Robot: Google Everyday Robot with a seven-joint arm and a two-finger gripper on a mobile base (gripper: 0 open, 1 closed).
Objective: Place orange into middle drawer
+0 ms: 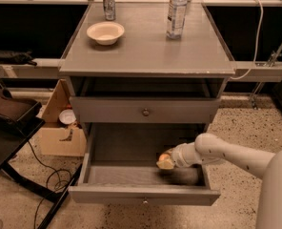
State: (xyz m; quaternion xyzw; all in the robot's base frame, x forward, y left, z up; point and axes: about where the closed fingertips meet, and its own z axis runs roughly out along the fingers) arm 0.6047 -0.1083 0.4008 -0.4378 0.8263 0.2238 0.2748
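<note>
The tool (pixel 166 163) hangs low inside the open middle drawer (pixel 107 194), clasping the orange (pixel 164 156); let go here, the round fruit may roll toward the drawer's front wall.

arm (pixel 226 154): extended, near-horizontal | end effector (pixel 166 163): low inside middle drawer (pixel 141 195), clasping orange (pixel 164 156)

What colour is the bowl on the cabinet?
The bowl is cream, camera view; gripper in the open middle drawer.
</note>
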